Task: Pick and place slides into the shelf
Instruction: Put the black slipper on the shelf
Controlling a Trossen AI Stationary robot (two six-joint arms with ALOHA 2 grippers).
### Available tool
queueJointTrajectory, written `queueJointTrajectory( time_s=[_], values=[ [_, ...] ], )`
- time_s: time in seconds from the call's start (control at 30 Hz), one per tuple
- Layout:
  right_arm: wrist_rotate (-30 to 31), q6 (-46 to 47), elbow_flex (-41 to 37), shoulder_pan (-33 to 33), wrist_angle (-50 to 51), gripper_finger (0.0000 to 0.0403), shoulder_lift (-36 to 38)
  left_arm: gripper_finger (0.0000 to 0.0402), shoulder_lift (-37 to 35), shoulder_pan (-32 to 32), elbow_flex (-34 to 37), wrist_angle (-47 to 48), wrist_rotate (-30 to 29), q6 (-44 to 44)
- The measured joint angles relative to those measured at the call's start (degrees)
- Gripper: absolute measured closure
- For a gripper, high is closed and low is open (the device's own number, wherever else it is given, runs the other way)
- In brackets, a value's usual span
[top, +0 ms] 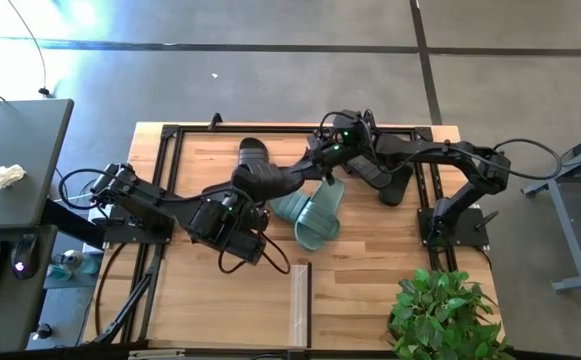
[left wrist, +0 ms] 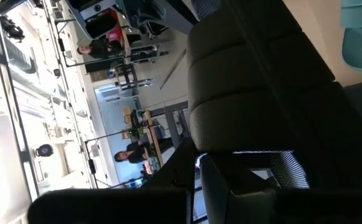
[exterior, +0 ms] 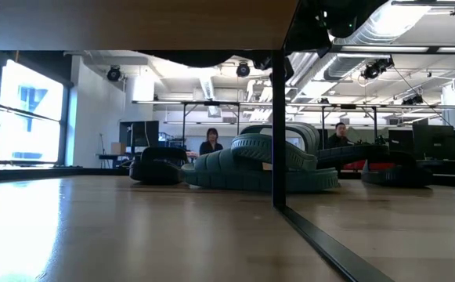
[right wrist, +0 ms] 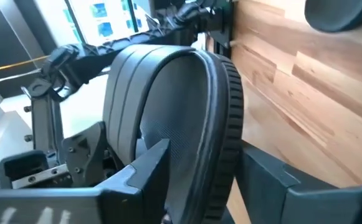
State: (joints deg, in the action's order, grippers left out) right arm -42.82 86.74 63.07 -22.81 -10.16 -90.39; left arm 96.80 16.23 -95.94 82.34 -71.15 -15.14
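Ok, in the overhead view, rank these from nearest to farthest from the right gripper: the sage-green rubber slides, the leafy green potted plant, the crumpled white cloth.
Measured from the right gripper, which is closing on a black rubber slide:
1. sage-green rubber slides, just beside it.
2. leafy green potted plant, at the picture's lower right.
3. crumpled white cloth, on the dark desk at the far left.

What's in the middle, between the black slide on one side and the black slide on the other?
The green slides, piled together, lie between one black slide and the other black slide. The low view shows it best.
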Motion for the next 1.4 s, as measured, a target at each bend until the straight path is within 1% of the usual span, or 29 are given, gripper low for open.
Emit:
queueJointTrajectory(
  time_s=[0.1, 0.27, 0.33, 0.5, 0.7, 0.87, 1.07, 1.13, 1.2, 1.4],
  values=[
    [0.9, -1.6, 0.0, 0.0, 0.0, 0.0292, 0.0, 0.0401, 0.0, 0.0, 0.0, 0.1, 0.6, 0.0],
    [1.5, -5.0, 0.0, 0.0, 0.5, 0.0371, -0.1, 0.04, 0.0, 0.0, 0.0, 0.1, 2.5, 0.2],
    [1.9, -6.6, -0.1, 0.0, 0.6, 0.0389, -0.1, 0.0395, -0.1, 0.0, 0.0, 0.1, 4.4, 0.4],
    [3.0, -8.5, -0.1, 0.0, 0.9, 0.0386, -0.1, 0.0368, -0.1, 0.0, -0.1, 0.1, 9.3, 3.2],
    [3.6, -10.7, -0.1, -0.1, 0.8, 0.0393, -0.1, 0.032, -1.1, 0.1, -0.5, 0.8, 15.4, 8.8],
    [3.3, -12.0, -0.1, -0.8, 0.5, 0.0393, -0.1, 0.0272, -1.2, 0.0, -6.9, 7.9, 22.0, 17.7],
    [3.2, -12.5, -0.1, -1.7, -0.6, 0.0393, 0.0, 0.0222, -2.7, -0.1, -16.1, 7.7, 34.0, 22.0],
    [3.1, -13.0, -0.1, -1.7, -0.9, 0.0393, 0.0, 0.0211, -3.6, -0.1, -18.4, 7.6, 36.4, 23.0],
    [2.2, -13.8, -0.1, -1.7, -0.9, 0.0394, 0.0, 0.0206, -4.5, -0.1, -20.6, 7.6, 37.7, 24.2],
    [-1.2, -17.3, -0.1, -1.3, -0.3, 0.0398, 0.0, 0.021, -9.2, -0.1, -25.0, 7.7, 40.8, 29.8]
  ],
)
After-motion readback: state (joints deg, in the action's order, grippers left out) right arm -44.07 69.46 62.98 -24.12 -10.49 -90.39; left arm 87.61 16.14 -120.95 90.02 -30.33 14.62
